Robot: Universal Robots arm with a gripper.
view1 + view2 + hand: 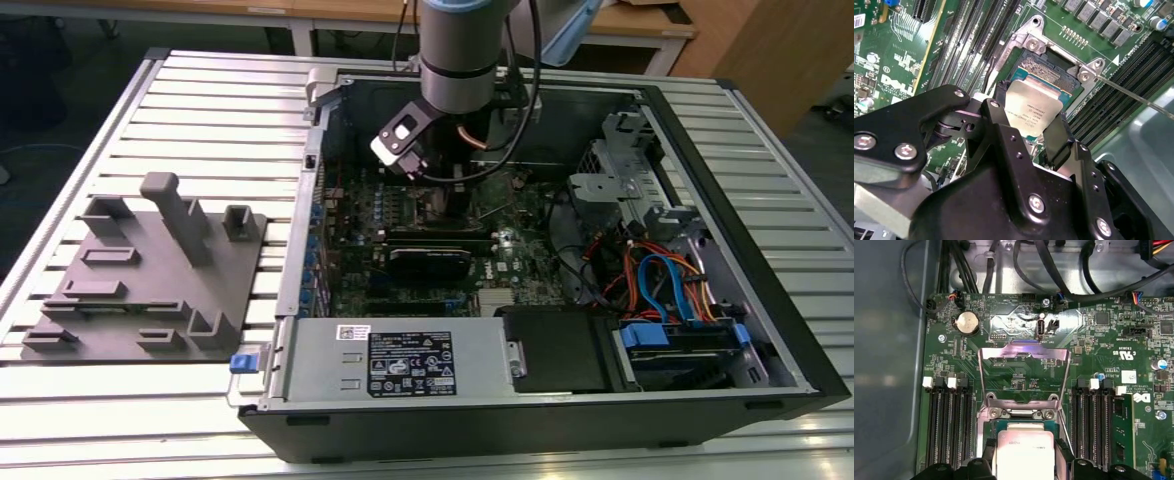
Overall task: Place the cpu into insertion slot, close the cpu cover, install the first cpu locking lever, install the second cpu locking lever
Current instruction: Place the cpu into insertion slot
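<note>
One gripper (1030, 119), fingers (1056, 136) pinching the cpu (1032, 111) by two opposite edges. One cpu, flat, silver top up, held over the slot (1050, 75) near the board's (1089, 340) middle, between two banks of memory slots (949, 425) (seated or not: cannot tell). Judged light, stiff and thin; the smooth top is liable to slip. Underside and socket contacts are likely fragile, so the bare side edges are the place to hold. One cover (1004, 354), swung up open beyond the slot. Several cables (1004, 270) at the board's far edge.
</note>
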